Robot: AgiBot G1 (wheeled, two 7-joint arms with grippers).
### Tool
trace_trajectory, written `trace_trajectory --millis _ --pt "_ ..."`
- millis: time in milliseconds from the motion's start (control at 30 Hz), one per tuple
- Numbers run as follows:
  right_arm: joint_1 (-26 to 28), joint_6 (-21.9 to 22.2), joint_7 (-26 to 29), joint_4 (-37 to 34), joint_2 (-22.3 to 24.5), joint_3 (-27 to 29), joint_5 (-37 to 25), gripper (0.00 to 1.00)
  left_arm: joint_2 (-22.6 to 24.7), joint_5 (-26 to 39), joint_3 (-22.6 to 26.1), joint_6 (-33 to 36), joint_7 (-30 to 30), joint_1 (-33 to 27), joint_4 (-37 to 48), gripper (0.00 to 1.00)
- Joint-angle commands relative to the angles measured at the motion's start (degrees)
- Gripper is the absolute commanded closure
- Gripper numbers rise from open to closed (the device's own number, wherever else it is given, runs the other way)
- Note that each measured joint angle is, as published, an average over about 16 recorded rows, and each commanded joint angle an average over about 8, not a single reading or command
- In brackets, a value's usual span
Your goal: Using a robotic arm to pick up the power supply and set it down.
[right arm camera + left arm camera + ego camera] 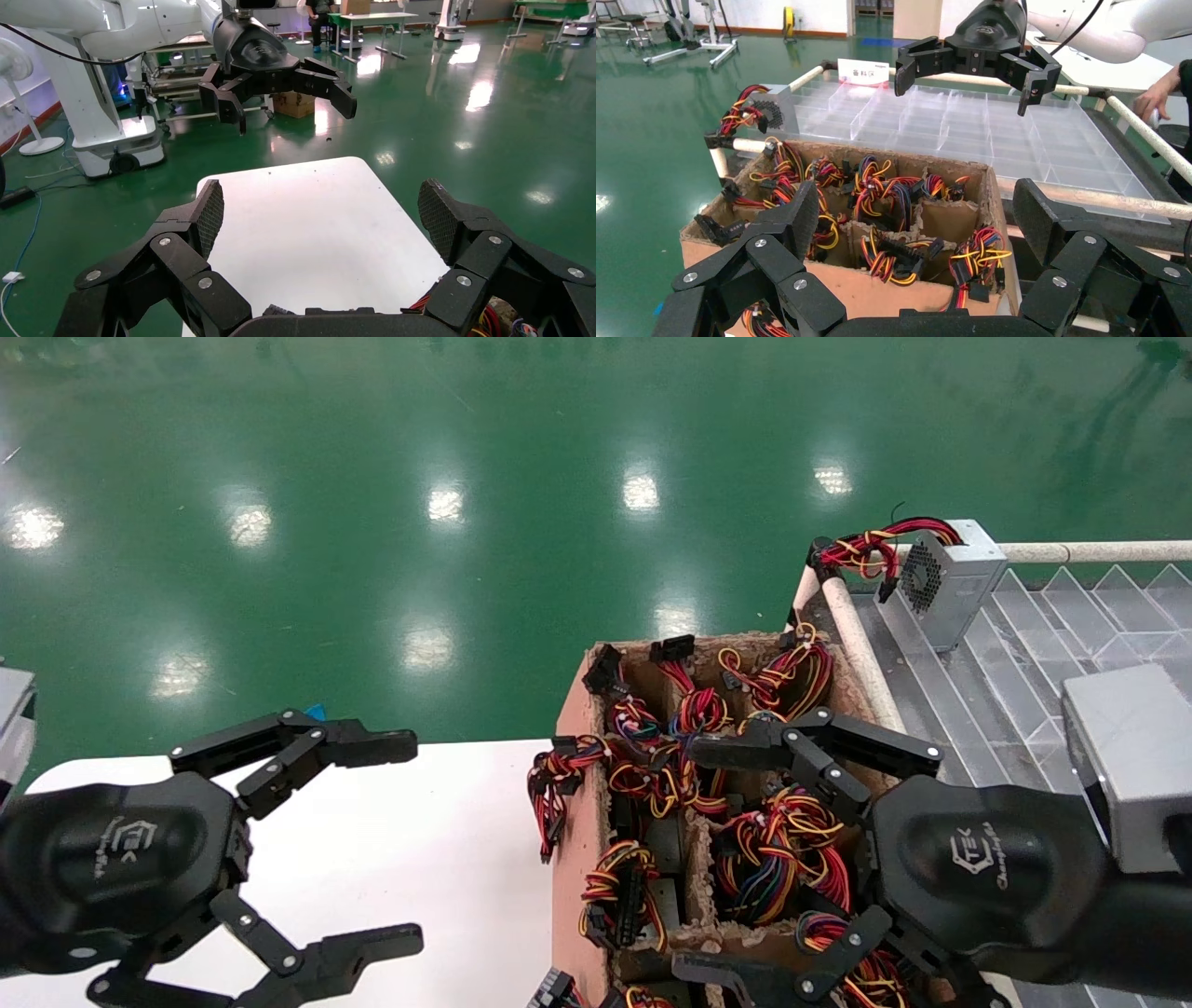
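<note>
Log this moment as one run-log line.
right gripper: open, above cardboard box of wired units | left gripper: open, over white table | power supply: on clear tray

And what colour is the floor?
Shiny green floor, best seen in the head view.

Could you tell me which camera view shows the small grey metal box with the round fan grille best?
The head view: the grey sheet-metal fan-grille box shows its grille, top and red-yellow wires. The left wrist view shows its grille and wires too, but smaller. The right wrist view misses it entirely.
</note>
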Motion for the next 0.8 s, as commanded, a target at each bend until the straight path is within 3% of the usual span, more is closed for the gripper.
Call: trace_trajectory --millis 33,800 --pt "0.0 0.0 0.0 0.0 0.0 0.0 0.0 0.0 0.0 0.0 0.0 0.0 0.0 0.0 0.0 0.0" --pt "0.0 0.0 0.0 0.0 0.0 0.0 0.0 0.0 0.0 0.0 0.0 0.0 0.0 0.0 0.0 0.0"
